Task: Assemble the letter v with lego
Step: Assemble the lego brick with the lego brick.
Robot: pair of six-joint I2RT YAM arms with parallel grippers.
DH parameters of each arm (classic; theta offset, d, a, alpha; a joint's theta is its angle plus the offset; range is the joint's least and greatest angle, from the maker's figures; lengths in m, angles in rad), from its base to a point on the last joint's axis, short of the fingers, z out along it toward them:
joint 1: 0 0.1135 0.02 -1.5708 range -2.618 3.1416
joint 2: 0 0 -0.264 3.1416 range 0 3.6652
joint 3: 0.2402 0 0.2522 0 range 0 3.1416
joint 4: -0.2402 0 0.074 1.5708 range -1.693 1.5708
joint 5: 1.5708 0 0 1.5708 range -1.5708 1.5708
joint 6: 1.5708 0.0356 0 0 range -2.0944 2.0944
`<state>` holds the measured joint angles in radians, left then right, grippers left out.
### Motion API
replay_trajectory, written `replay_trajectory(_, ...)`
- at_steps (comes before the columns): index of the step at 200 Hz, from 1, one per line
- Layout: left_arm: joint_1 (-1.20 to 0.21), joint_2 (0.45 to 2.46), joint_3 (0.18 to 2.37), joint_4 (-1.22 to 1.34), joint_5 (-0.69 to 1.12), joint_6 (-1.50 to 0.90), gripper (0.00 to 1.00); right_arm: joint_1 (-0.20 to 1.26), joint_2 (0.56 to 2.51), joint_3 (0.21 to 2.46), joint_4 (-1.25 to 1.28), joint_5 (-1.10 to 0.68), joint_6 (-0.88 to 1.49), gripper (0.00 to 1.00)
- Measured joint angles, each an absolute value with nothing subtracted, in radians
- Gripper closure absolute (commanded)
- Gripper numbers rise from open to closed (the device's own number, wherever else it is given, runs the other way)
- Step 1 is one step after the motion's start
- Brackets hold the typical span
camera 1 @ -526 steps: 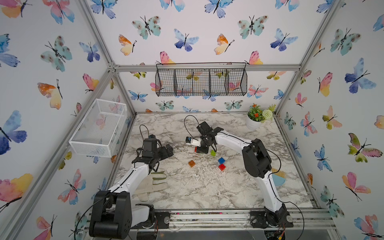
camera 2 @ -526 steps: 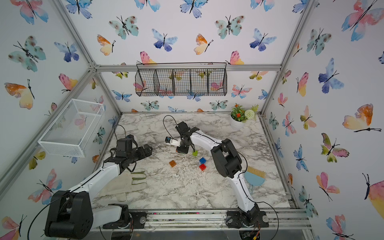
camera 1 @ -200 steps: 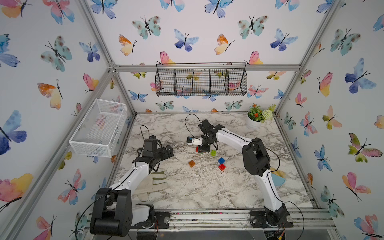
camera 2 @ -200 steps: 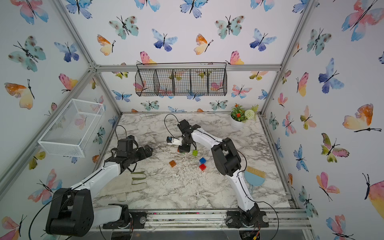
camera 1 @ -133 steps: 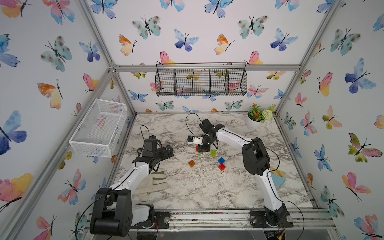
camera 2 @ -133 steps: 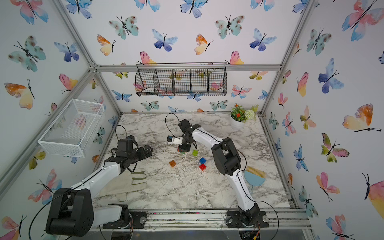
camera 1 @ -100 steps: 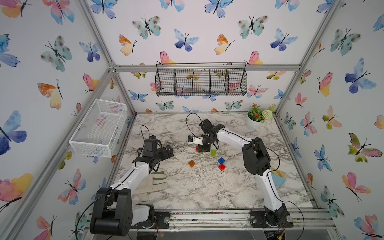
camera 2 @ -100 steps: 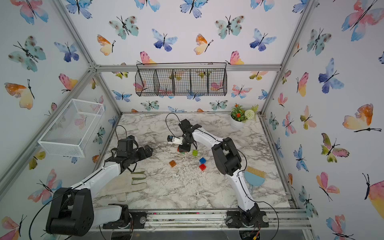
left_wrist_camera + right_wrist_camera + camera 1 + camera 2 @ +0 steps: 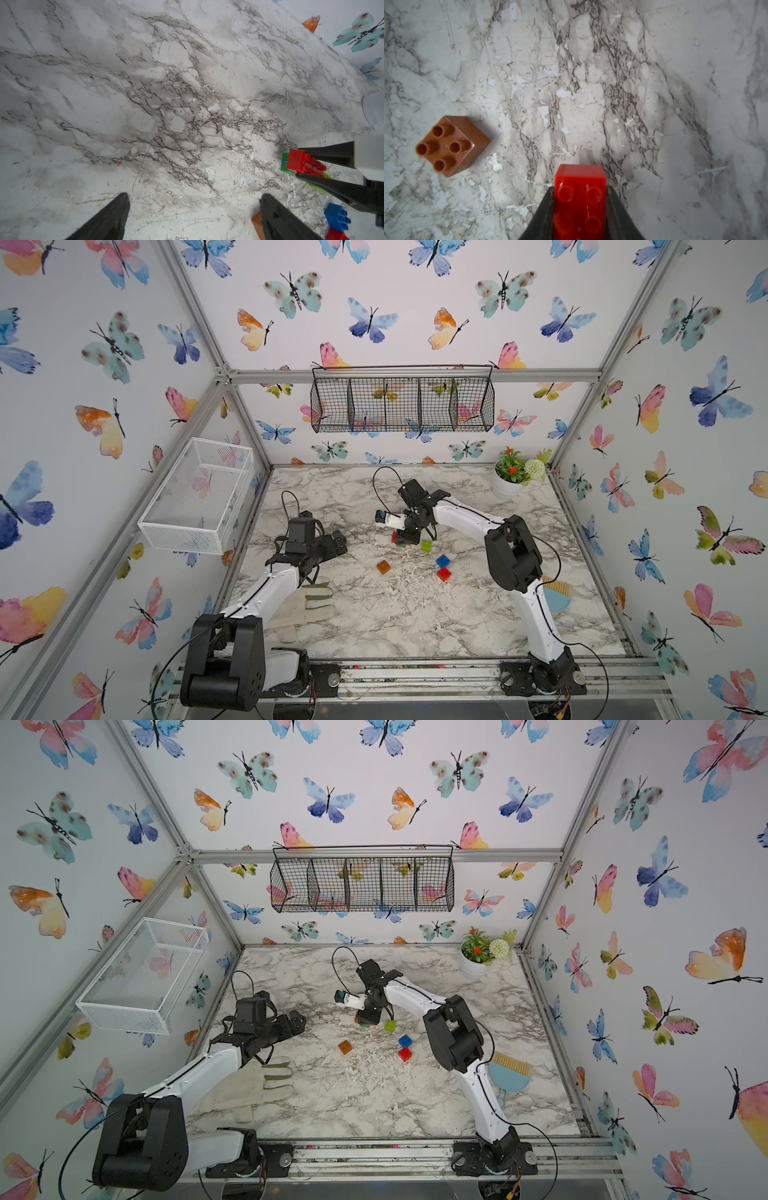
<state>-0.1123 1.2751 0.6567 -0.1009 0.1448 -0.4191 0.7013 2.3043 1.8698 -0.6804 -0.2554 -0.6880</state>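
Note:
My right gripper (image 9: 580,188) is shut on the long red brick (image 9: 580,199), which sticks out past the fingertips. In the left wrist view this red brick (image 9: 305,164) hangs just over a dark green brick (image 9: 285,164); whether they touch I cannot tell. In both top views the right gripper (image 9: 405,537) stands mid-table, with a lime green brick (image 9: 426,546) beside it. Loose on the marble lie an orange brick (image 9: 383,567), a blue brick (image 9: 443,561) and a square red brick (image 9: 444,574). My left gripper (image 9: 194,195) is open and holds nothing, to the left of the bricks.
A white work glove (image 9: 307,605) lies under the left arm. A potted plant (image 9: 513,479) stands at the back right, and a blue brush (image 9: 555,597) lies at the right. A white wire basket (image 9: 199,497) and a black wire rack (image 9: 401,404) hang on the walls.
The right gripper has barely shifted and still holds the long red brick. The left arm and the loose bricks have not moved.

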Motion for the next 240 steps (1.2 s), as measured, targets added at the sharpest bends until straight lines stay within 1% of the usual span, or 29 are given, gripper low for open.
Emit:
replay_trajectory(104,-0.112,1.279,0.657,-0.093,0.168,-0.420,0.02,0.700,2.304,1.851,-0.661,-0.282,-0.642,0.99)
replay_trajectory(137,-0.112,1.276,0.656,-0.075,0.220,-0.432,0.02,0.698,2.304,1.842,-0.654,-0.284,-0.615,0.98)
replay_trajectory(192,-0.109,1.256,0.617,0.030,0.359,-0.467,0.02,0.701,2.320,1.862,-0.683,-0.272,-0.589,0.99)
replay_trajectory(240,-0.105,1.241,0.596,0.060,0.411,-0.484,0.02,0.701,2.302,1.820,-0.639,-0.268,-0.565,0.98)
